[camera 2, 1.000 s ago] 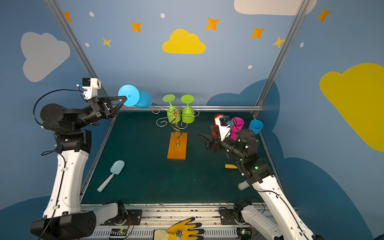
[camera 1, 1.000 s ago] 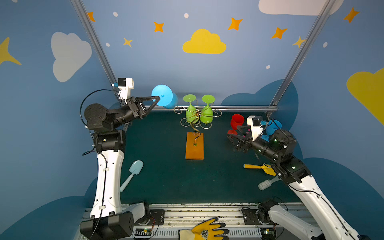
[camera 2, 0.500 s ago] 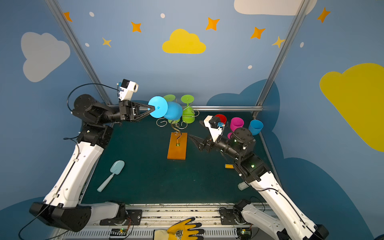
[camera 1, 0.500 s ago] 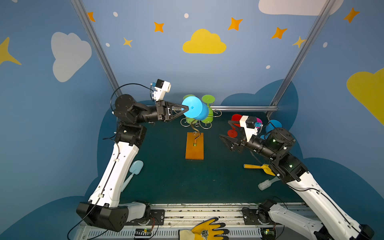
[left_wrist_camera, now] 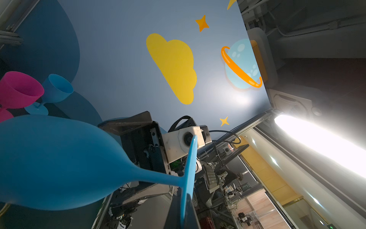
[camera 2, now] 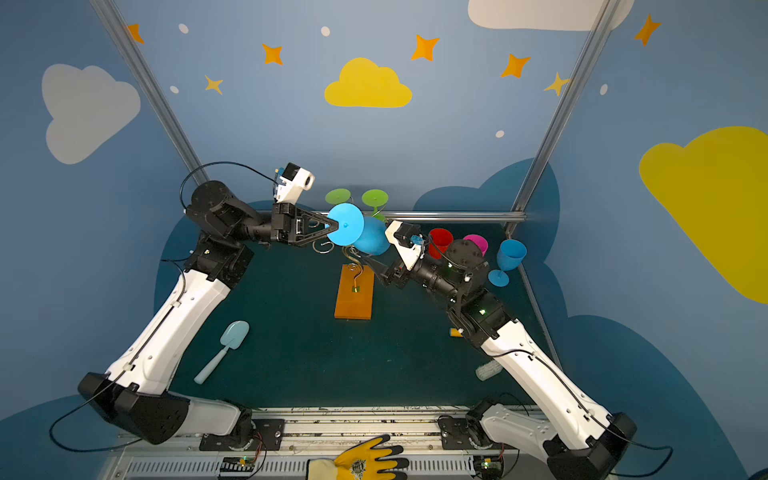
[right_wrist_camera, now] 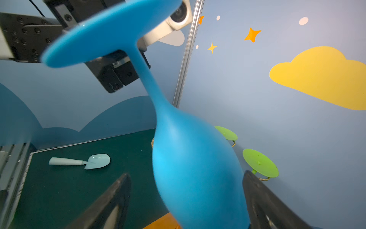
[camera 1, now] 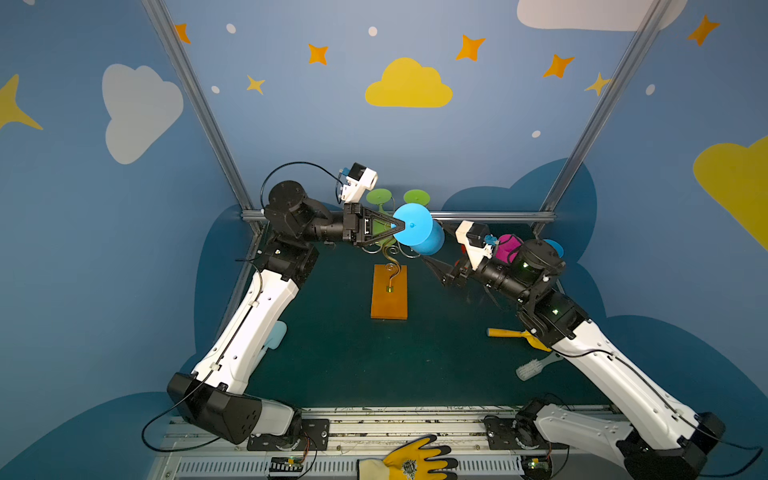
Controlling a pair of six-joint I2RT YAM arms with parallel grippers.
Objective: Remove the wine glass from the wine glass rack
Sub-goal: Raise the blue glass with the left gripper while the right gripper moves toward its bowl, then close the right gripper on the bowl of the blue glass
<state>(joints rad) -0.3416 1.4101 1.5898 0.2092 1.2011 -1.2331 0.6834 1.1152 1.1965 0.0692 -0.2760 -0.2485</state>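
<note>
- My left gripper (camera 1: 398, 225) has its fingers pinched tight on the rim of the flat round foot of a smooth blue wine glass (camera 1: 417, 232).
- The blue wine glass lies on its side in the air, over the far middle of the dark green table (camera 1: 340, 353). It is off the rack. Its foot faces left and its bowl points right.
- It has a fat egg-shaped bowl, a thin stem and a foot like a little plate. It is all one bright blue and I cannot see through it.
- My right gripper (right_wrist_camera: 186, 174) has its fingers wide apart, one on each side of the bowl. I see a gap at one finger. At the other I cannot tell if it touches.
- The wine glass rack (camera 1: 389, 293) stands in the middle of the table, under the blue wine glass. It is thin curly gold wire on a flat orange-brown wooden board.
- A green wine glass (camera 1: 379, 195) and a second green wine glass (camera 1: 416, 196) hang upside down on the rack, round feet up.
- A pale blue toy shovel (camera 2: 226, 345) lies on the near left of the table.
</note>
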